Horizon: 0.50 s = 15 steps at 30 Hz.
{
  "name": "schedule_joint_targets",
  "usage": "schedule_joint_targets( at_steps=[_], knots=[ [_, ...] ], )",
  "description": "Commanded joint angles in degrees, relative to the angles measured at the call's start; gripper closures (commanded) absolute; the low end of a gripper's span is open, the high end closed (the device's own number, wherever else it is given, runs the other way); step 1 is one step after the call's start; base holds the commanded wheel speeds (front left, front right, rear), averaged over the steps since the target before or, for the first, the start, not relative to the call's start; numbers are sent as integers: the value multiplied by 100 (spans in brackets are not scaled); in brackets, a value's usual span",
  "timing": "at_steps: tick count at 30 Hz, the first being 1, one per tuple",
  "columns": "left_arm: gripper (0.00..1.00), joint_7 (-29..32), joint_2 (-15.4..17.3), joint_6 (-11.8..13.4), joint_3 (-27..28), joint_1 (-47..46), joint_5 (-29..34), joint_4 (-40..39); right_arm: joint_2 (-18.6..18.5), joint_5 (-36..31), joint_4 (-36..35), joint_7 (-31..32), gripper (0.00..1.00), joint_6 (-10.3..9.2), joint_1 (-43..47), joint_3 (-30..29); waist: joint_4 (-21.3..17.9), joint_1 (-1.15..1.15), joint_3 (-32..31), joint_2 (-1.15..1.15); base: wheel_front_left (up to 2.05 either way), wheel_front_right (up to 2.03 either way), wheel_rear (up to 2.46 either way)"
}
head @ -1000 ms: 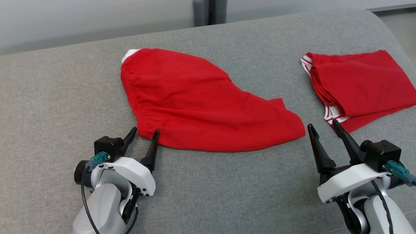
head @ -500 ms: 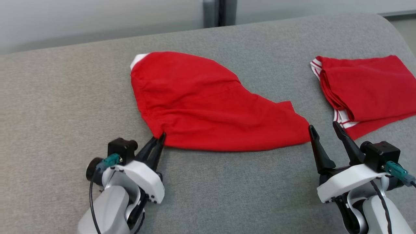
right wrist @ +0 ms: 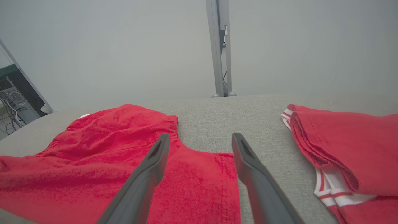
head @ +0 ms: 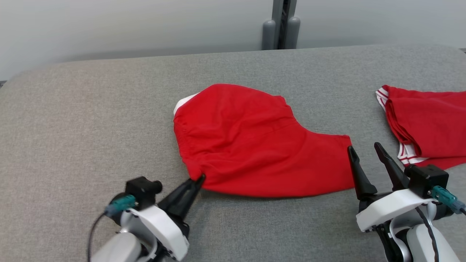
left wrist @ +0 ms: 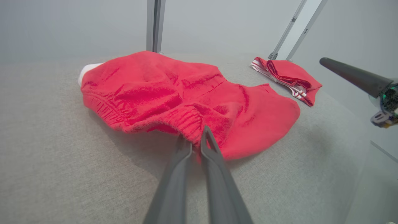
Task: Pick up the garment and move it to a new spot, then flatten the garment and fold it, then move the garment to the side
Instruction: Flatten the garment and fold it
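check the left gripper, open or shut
Shut: the left gripper has its jaws pinched together on the waistband edge of the red garment.

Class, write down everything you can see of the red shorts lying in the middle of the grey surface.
The red shorts look like soft, terry-like cloth, lying rumpled but mostly flat on the grey surface. A gathered elastic waistband runs along their left side, with a white patch showing at its far end. The left gripper is shut on the waistband's near corner, which looks slightly raised. The open right gripper stands at the leg hem; contact is unclear.
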Motion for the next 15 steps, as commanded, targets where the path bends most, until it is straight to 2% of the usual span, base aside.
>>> schedule_joint_targets(
  at_steps=[1, 7, 12, 15],
  knots=[
    [100, 59, 159, -6, 80, -44, -92, -135, -8, -43, -15, 10, 0, -3, 1, 8, 33, 0, 25, 0, 0, 0, 0],
    [100, 346, 471, 100, 398, -491, -269, -391, 28, -45, -34, 24, 0, -3, -171, 161, -128, 0, 254, 0, 0, 0, 0],
    [100, 794, 527, 376, 611, -1027, -374, -9, 57, -87, -19, -33, 0, -3, -349, 241, -412, 0, 550, 0, 0, 0, 0],
    [100, 983, 533, 443, 664, -1271, -418, 240, 75, -92, 4, -65, 0, -3, -413, 264, -538, 0, 664, 0, 0, 0, 0]
  ],
)
